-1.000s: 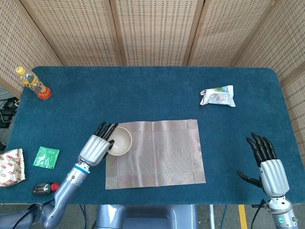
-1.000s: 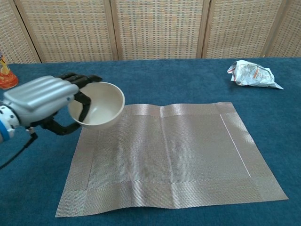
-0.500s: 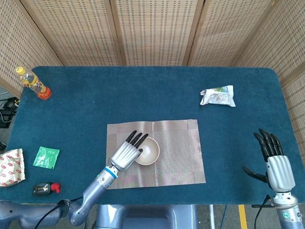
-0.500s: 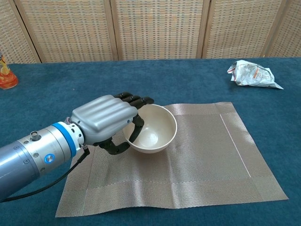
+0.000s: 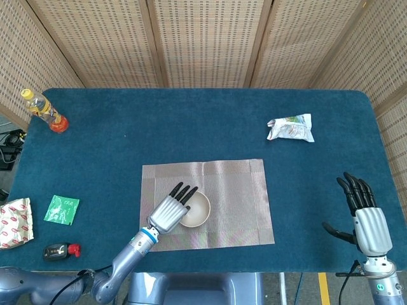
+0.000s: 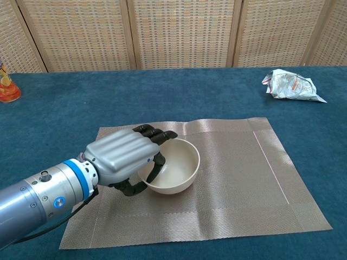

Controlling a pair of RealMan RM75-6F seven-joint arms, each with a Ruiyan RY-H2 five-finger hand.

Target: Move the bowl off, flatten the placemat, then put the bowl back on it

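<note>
- bowl (image 6: 172,172) sits on the placemat (image 5: 235,197), left of the mat's centre, about midway between its front and back edges
- left hand (image 6: 123,157) grips the bowl at its left rim: fingers (image 6: 157,134) hooked over the rim into the bowl, thumb under the outside wall (chest view shows this best)
- the bowl rests on the mat, not held above it
- placemat lies flat on the blue table (image 5: 191,127), faint fold crease up the middle
- right hand (image 5: 365,213) at the table's right front corner, well apart from the mat, fingers straight and spread, holding nothing
- crumpled snack wrapper (image 5: 290,128) far right of the table, print too small to read
- green sachet (image 5: 62,209), bottle with yellow cap (image 5: 43,110), red-white packet (image 5: 14,222) on the left side; no label legible
</note>
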